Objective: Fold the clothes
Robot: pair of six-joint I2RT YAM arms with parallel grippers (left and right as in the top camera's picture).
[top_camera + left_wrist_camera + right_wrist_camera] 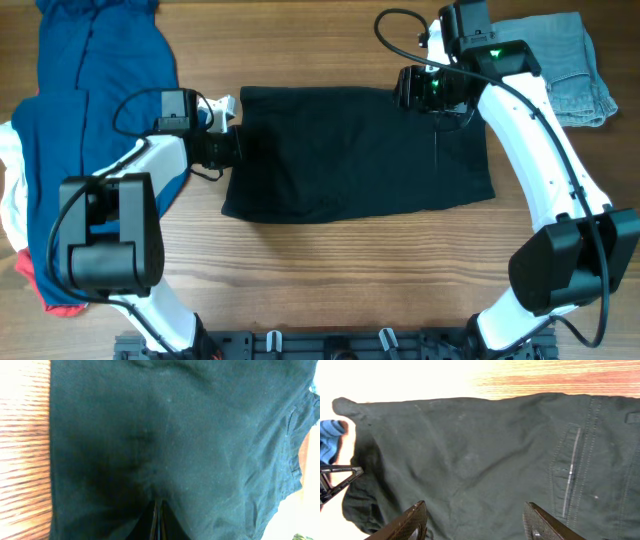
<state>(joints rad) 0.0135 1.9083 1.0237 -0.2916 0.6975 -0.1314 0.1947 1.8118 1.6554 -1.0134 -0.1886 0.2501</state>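
Note:
A pair of black shorts point(360, 150) lies flat on the wooden table, roughly folded into a rectangle. My left gripper point(228, 148) is at the shorts' left edge and its fingers point(158, 520) are shut on the black fabric. My right gripper point(415, 90) hovers above the shorts' far right edge; its fingers point(475, 520) are partly open and empty above the fabric, near a zip pocket point(572, 472).
A blue garment point(90, 70) lies at the far left with white point(12, 190) and red point(45, 290) clothes beneath it. Folded light denim point(565, 65) sits at the far right.

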